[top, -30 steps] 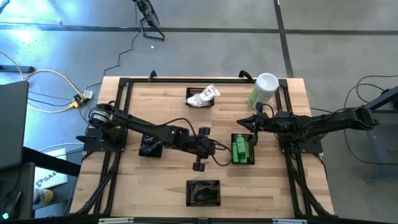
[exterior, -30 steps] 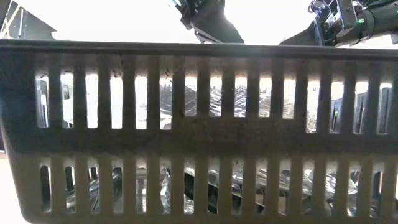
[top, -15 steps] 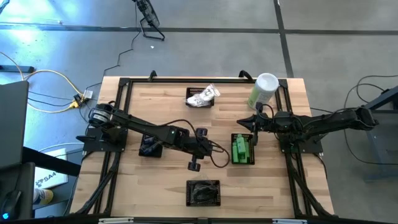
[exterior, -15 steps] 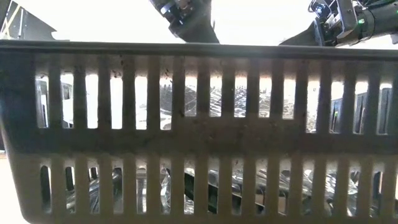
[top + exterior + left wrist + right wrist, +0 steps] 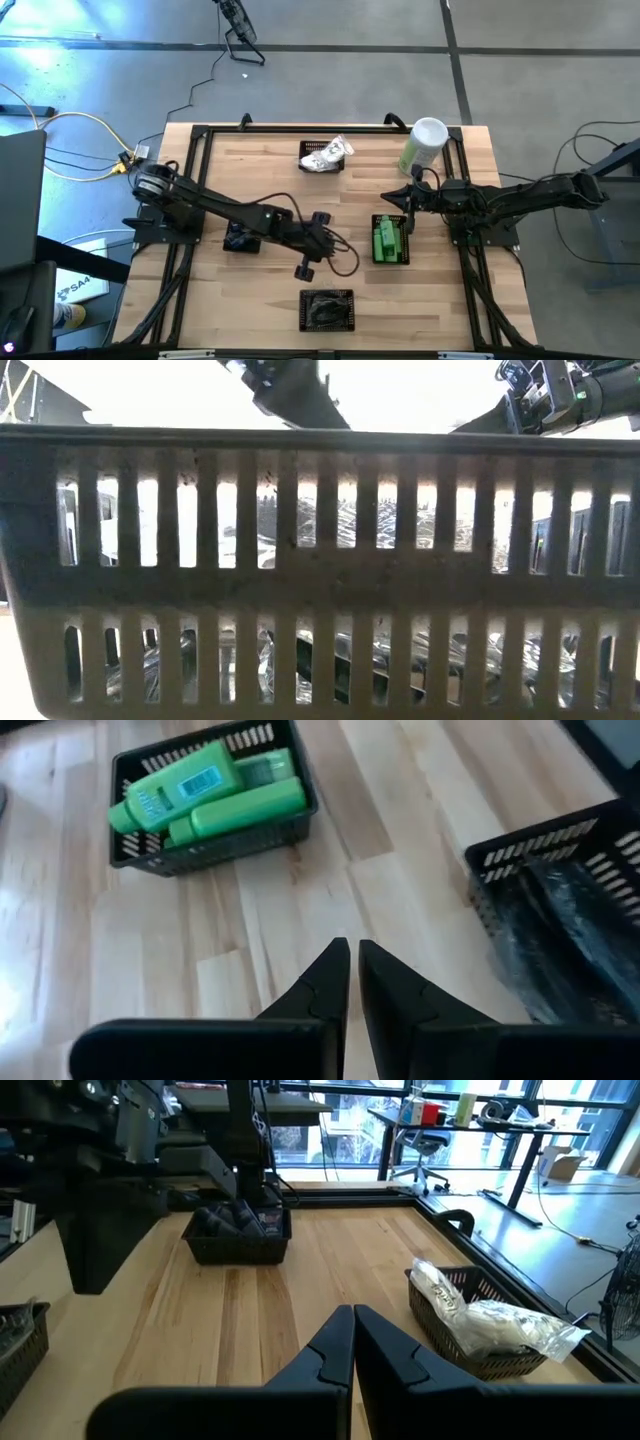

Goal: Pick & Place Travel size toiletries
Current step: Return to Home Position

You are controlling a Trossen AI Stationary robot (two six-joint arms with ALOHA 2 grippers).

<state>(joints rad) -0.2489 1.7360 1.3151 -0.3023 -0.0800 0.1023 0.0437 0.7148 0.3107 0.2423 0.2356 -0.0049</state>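
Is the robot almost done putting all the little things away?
Nearly, it seems. Done: the green bottles lie in their basket, the white packets in theirs, dark items in two more, and nothing loose shows on the table. In hand: nothing; the left gripper and right gripper are both shut and empty. Left: probably only parking the left gripper, which hangs over the table's middle.

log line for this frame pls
left gripper shut, empty, above table centre | right gripper shut, empty, near green bottles | white packets in far black bin
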